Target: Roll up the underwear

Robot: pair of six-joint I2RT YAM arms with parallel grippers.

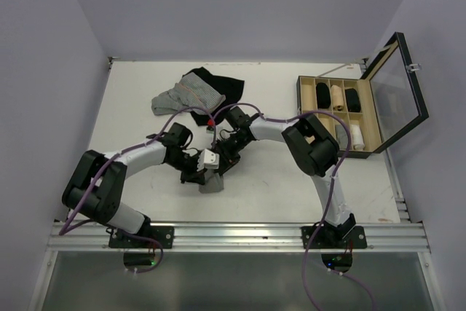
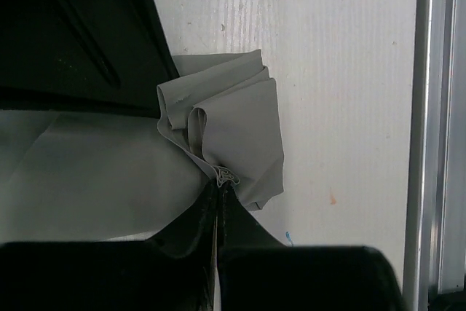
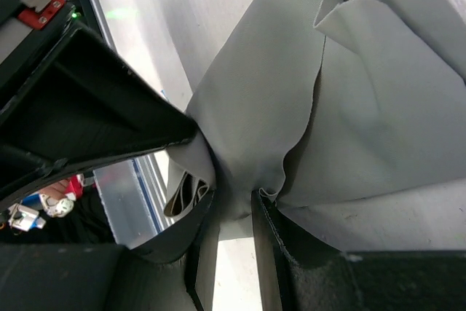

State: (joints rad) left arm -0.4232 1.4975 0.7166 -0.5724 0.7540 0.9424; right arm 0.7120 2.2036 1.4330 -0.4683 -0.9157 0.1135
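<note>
The left gripper (image 2: 220,205) has its jaws pressed tight together. They pinch a thin edge of the underwear (image 2: 233,129). From that pinch the grey cloth hangs in soft folds, and its lower part touches the white table (image 1: 291,194).

The underwear is near the middle of the table, close to the front, and both arms meet at it. Farther back on the table lie a striped garment (image 1: 182,96) and a black garment (image 1: 226,85), in a heap. No gripper touches them.

Just to the right of the underwear is the right gripper (image 3: 229,209). Its jaws stand a little apart, with the same grey cloth lying loose between them. The cloth fans out from that spot in big folds.

Far to the right sits an open box (image 1: 299,103) with small rolls of cloth inside it.

The rolling looks like it has hardly begun. The underwear is held at one spot, but it is crumpled and not flat. No neat roll shows anywhere on it. It probably has to be laid down smooth first and then turned over and over into a tight roll. It may go in the box after that, but that is only a guess.
</note>
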